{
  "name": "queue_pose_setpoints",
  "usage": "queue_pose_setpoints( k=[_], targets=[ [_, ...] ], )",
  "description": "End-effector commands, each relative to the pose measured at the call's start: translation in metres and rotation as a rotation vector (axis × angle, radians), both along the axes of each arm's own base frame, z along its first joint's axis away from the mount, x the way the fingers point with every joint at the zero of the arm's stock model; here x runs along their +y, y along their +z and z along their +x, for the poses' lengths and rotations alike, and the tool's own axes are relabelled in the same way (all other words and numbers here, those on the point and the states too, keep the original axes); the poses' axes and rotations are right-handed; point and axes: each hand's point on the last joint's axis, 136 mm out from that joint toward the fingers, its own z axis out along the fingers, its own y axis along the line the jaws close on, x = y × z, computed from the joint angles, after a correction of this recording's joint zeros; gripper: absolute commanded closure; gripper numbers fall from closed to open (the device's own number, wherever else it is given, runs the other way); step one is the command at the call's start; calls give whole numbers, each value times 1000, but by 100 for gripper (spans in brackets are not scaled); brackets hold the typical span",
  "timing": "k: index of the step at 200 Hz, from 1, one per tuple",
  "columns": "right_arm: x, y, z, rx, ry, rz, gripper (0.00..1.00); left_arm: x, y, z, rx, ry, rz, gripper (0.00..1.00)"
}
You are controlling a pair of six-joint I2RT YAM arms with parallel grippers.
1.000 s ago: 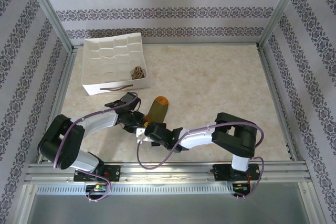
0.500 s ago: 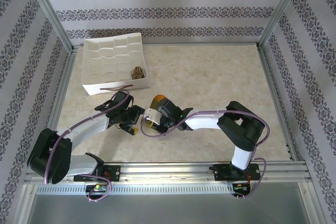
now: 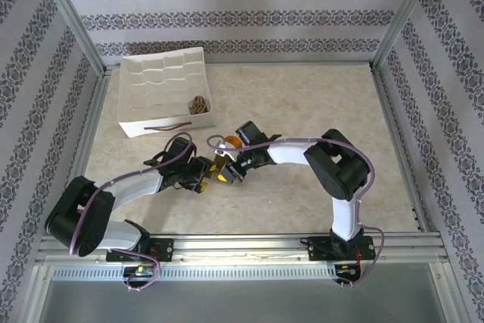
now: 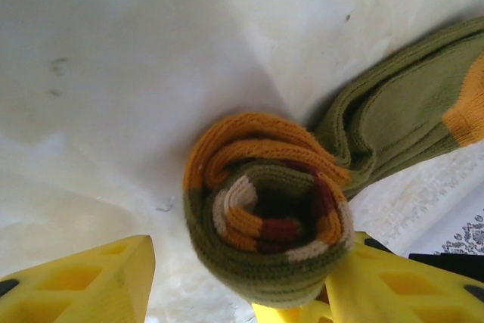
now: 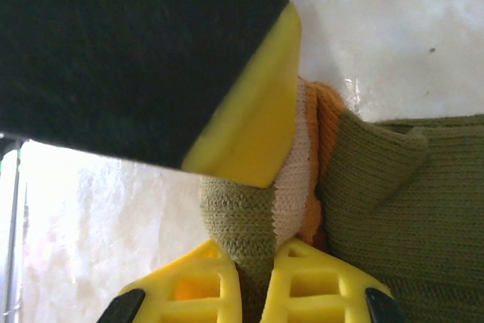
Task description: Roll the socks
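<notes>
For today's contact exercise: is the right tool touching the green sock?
Touching. The right wrist view shows the right tool clamped on the green sock, fabric pinched between its jaws.

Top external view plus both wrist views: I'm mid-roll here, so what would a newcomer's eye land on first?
The olive sock, wound into a spiral of orange and striped cuff near the middle of the table, sits between the open yellow fingers of the left gripper, while the right gripper is pinched shut on its fabric. Next comes the white divided tray at the far left, with the argyle sock bundled in its near-right compartment.
</notes>
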Motion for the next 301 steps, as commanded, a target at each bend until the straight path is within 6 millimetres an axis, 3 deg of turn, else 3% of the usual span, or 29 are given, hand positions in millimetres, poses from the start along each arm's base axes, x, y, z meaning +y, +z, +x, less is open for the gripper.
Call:
queue_pose_setpoints(
  k=[1, 41, 57, 75, 94, 116, 132, 169, 186, 225, 242, 250, 277, 287, 301],
  targets=[
    [-58, -72, -39, 297, -83, -291, 100, -11, -2, 6, -23, -9, -23, 43],
    [-53, -66, -25, 275, -91, -279, 100, -16, -31, 4, 38, -52, 20, 57],
    [-49, -57, -21, 209, -77, -255, 100, -13, -49, -15, 131, -58, 52, 73],
    [-44, -43, -16, 105, -46, -227, 98, -5, -60, -34, 202, -44, 86, 100],
    [-42, -26, -10, -78, -23, -214, 83, 4, -56, -44, 233, -34, 126, 100],
    [-42, 8, 1, -451, -70, -163, 63, 13, -45, -48, 254, -20, 178, 100],
    [-42, 31, -3, -703, -85, -143, 50, 15, -40, -49, 277, -22, 202, 100],
    [-35, 28, -30, -957, -14, -280, 47, 10, -37, -49, 314, -40, 204, 100],
    [-27, 24, -32, -1065, 17, -357, 47, 6, -36, -48, 325, -56, 200, 100],
    [-6, 14, -22, -1180, 90, -474, 53, 4, -36, -48, 337, -78, 201, 100],
    [-8, 0, -16, -1183, 100, -548, 58, 3, -35, -47, 335, -86, 197, 100],
    [-11, -8, -14, -1177, 108, -579, 64, 2, -34, -47, 334, -89, 195, 100],
    [-19, -26, -17, -1101, 118, -623, 97, 2, -25, -44, 309, -87, 173, 100],
    [-23, -33, -22, -1035, 122, -618, 100, 3, -19, -40, 286, -80, 162, 89],
    [-29, -40, -30, -932, 118, -604, 100, 6, -8, -33, 246, -60, 142, 67]
  ],
)
